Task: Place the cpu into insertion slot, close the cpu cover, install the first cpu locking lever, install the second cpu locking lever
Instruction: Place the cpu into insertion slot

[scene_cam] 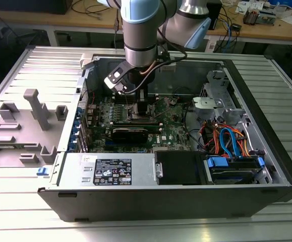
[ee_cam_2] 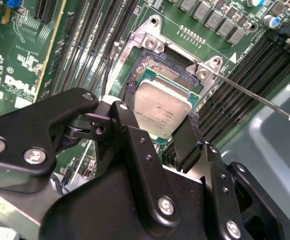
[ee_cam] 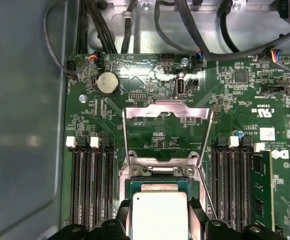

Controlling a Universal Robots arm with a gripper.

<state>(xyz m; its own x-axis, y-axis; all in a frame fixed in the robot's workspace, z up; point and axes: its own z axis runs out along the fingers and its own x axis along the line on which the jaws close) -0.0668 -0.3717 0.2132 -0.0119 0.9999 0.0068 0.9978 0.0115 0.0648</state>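
Note:
In both wrist views my gripper (ee_cam_2: 157, 122) (ee_cam: 160, 209) is shut on the cpu (ee_cam_2: 162, 107) (ee_cam: 160, 217), a flat silver-grey square with one black finger (ee_cam_2: 134, 145) on each of two opposite edges. The chip sits at the insertion slot (ee_cam_2: 152, 67) (ee_cam: 161, 186), a dark socket with a silvery rim, part of which shows beyond the chip. I cannot tell whether the chip is seated or just above the socket. The cpu cover (ee_cam: 134, 112) stands swung open, the board showing through its window. One thin locking lever (ee_cam_2: 255, 95) sticks out, unlatched. In the exterior view the gripper (scene_cam: 140, 107) reaches down into the open computer case.
Long black memory slots (ee_cam: 89, 185) (ee_cam: 232, 185) flank the socket closely. Cables (ee_cam: 185, 25) run along the case wall behind the board. A drive cage with orange and blue cables (scene_cam: 226, 141) fills the case at the exterior view's right. Grey fixtures (scene_cam: 37, 108) stand outside at its left.

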